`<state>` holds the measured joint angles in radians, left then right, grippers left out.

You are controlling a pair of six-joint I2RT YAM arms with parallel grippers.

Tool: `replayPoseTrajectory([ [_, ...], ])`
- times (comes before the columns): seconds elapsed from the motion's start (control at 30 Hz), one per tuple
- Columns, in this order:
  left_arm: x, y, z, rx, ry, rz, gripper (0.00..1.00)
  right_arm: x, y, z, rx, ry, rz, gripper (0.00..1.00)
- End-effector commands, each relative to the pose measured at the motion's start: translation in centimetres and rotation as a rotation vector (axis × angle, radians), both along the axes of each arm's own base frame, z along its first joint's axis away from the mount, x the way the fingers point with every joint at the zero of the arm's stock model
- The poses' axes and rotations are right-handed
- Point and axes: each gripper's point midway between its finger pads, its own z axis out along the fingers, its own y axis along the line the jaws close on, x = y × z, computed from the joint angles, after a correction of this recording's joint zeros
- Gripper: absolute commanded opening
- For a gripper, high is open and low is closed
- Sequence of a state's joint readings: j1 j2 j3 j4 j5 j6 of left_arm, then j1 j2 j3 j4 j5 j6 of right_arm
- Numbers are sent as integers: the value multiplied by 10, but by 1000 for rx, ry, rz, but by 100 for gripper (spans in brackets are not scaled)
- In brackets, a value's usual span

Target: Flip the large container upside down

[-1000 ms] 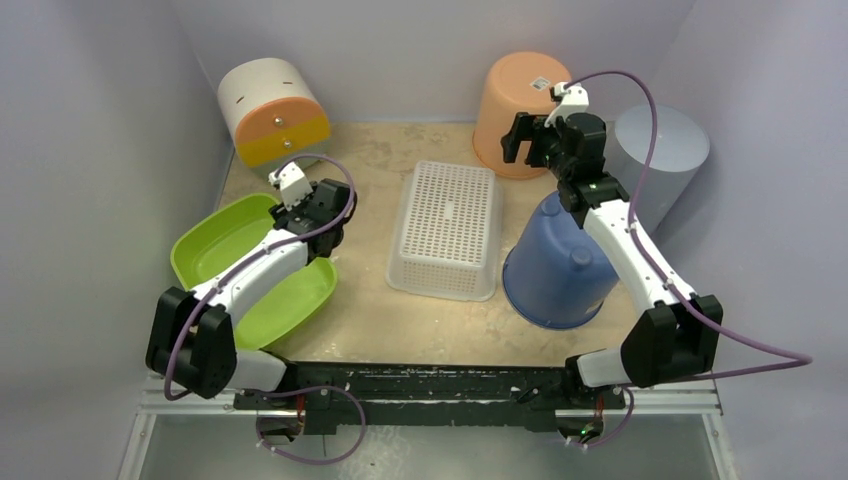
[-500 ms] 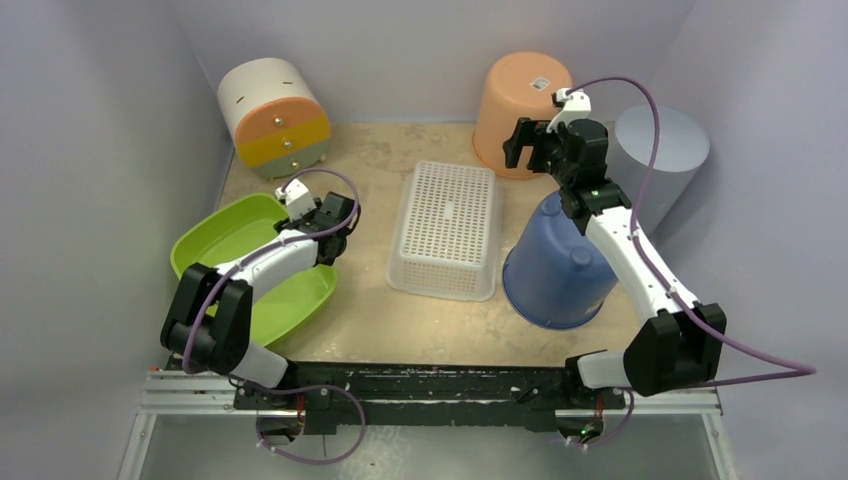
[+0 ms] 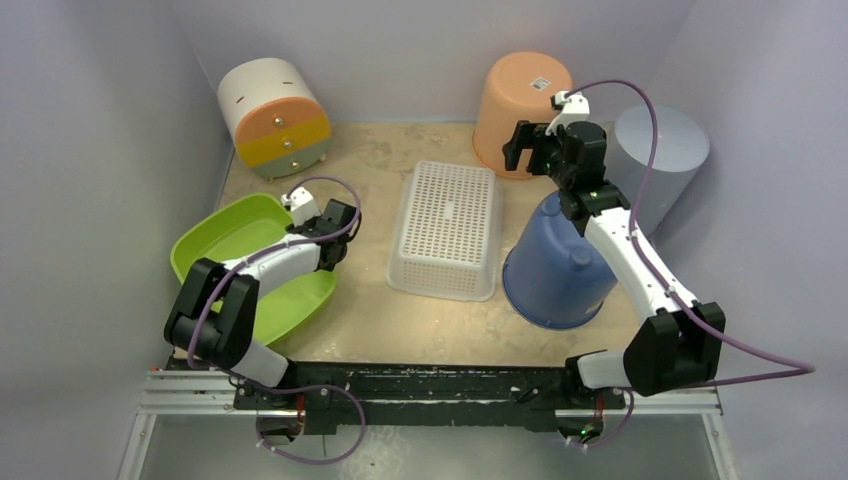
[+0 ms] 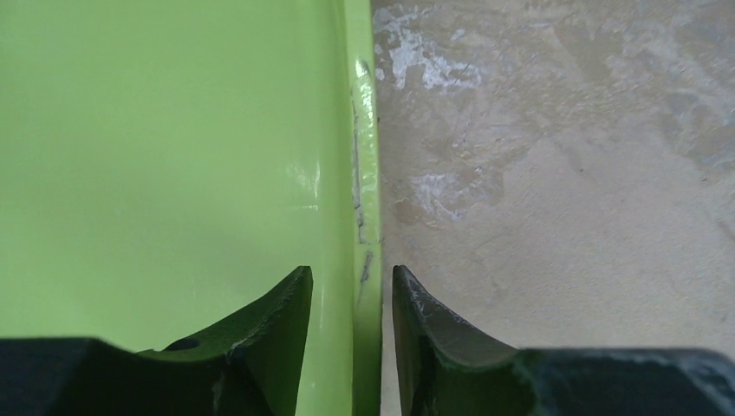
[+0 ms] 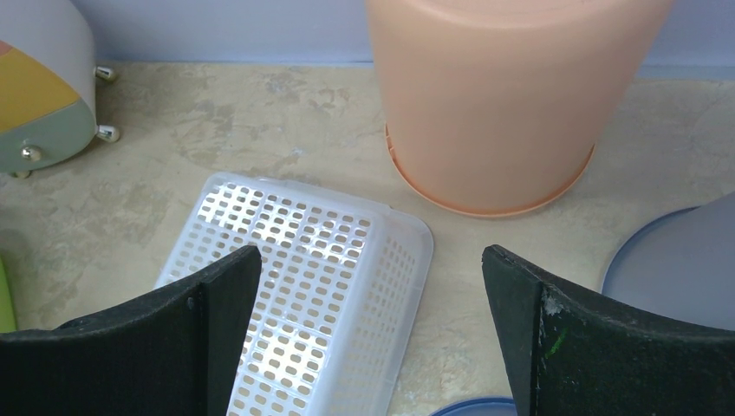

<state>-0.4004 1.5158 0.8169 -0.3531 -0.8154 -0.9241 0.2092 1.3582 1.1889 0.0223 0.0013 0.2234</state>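
Closure need not wait for a deeper bite, since the left claw (image 4: 351,282) straddles the lime-green plastic basin's (image 3: 215,245) rim on the counter (image 3: 370,320), narrowly parted, while the right claw (image 5: 368,253) gapes empty.

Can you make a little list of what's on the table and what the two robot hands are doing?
Green tub: right way up, left side
Left hand: one finger each side of the tub's rim; squeezing unclear
Right hand: wide open, holding nothing
White basket: upside down, middle
Orange bucket: upside down, back
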Motion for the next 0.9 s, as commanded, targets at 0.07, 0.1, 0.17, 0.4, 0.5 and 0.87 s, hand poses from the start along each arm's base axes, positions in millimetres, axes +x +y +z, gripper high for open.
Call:
replayPoseTrajectory([
  [0.07,1,0,-11,8,10,-16,12,-1,-1,25,16,-79,-6,100],
  [0.1,1,1,-13,12,17,-15,0,-2,-1,25,16,-77,-6,100],
  [0.17,1,0,-16,16,34,-23,0,-4,-1,25,18,-77,-5,100],
  [0.4,10,-19,30,-21,-50,-84,0,-4,1,18,30,-61,0,100],
  [0.5,14,-41,83,-97,-171,-155,0,-2,2,12,29,-50,1,100],
  [0.87,-4,-97,235,-353,-541,-394,0,2,4,9,34,-42,2,100],
])
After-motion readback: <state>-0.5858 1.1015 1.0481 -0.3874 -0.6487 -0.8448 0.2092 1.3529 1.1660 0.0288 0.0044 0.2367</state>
